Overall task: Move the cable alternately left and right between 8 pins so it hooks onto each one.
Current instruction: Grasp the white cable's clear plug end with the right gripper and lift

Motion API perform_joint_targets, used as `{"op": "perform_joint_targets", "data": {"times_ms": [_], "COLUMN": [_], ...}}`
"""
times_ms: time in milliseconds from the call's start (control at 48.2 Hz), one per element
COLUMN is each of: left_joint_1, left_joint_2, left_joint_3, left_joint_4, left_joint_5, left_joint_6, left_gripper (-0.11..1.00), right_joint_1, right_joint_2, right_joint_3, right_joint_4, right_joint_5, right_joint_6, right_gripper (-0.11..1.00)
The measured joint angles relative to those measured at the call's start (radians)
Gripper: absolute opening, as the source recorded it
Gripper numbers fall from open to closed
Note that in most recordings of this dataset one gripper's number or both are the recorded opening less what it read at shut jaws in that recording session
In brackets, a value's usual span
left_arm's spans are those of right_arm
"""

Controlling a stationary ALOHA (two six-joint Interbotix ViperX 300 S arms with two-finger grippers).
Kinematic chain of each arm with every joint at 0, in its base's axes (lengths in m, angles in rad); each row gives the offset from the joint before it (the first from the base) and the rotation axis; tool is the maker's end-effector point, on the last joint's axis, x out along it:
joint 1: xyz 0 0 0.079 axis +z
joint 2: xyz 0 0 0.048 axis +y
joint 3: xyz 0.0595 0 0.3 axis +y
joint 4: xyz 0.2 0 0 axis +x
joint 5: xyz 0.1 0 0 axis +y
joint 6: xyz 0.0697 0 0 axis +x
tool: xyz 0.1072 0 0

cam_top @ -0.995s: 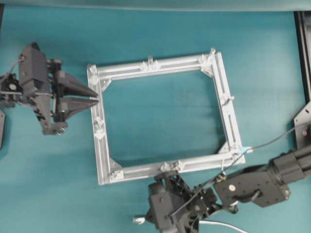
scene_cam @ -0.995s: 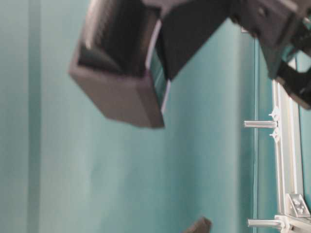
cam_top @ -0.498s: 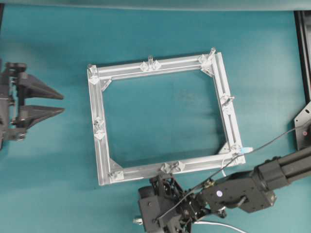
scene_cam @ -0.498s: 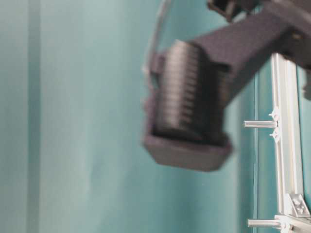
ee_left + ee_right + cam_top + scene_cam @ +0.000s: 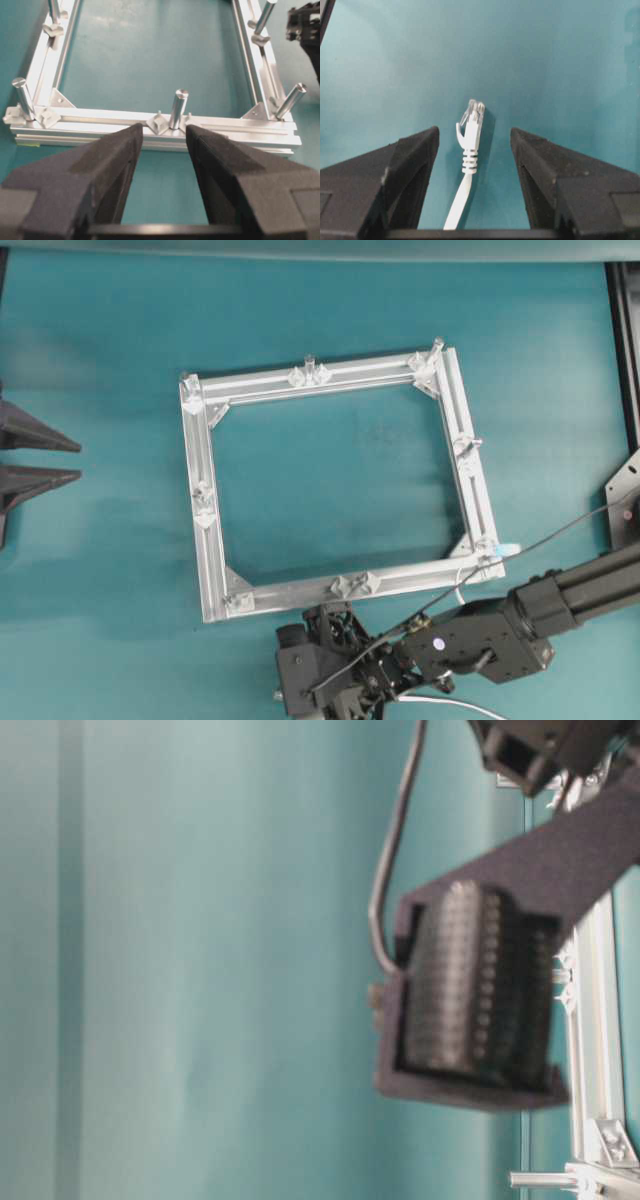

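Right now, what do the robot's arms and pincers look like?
Both pincers are matte black. The left pincer and right pincer each have two thick wedge-shaped fingers with a rough, foam-like surface. The right arm is built of boxy black segments, with a thin dark wire running along it and a small pale dot on the wrist housing.

Even, soft light is falling across the teal bench (image 5: 120, 590), the frame (image 5: 200, 540) is casting only faint shadows, and the table-level view is showing the dark arm (image 5: 470, 1020) close up, badly blurred and out of focus.
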Motion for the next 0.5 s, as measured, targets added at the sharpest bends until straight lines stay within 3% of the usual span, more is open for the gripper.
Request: {"op": "perform_joint_targets", "data": {"times_ms": [311, 394, 498], "left_joint_1": [0.0, 0.0, 0.0], "left_joint_2": [-0.008, -0.008, -0.008], "left_joint_3": [0.003, 0.003, 0.003], "left_joint_4": [0.0, 0.002, 0.0], "left_joint_5": [0.006, 0.005, 0.005], "left_joint_6": [0.0, 0.0, 0.0], "left_gripper": [0.53, 0.53, 0.53], "right_joint_1": [0.0, 0.0, 0.0], "right_joint_2": [0.015, 0.017, 0.02], "right_joint_3": [-0.006, -0.008, -0.009], "right_joint_4": [-0.002, 0.0, -0.002], "right_joint_5": [-0.002, -0.002, -0.008], "right_joint_6": [0.014, 0.014, 0.015], "right_gripper": [0.58, 0.48, 0.27]}}
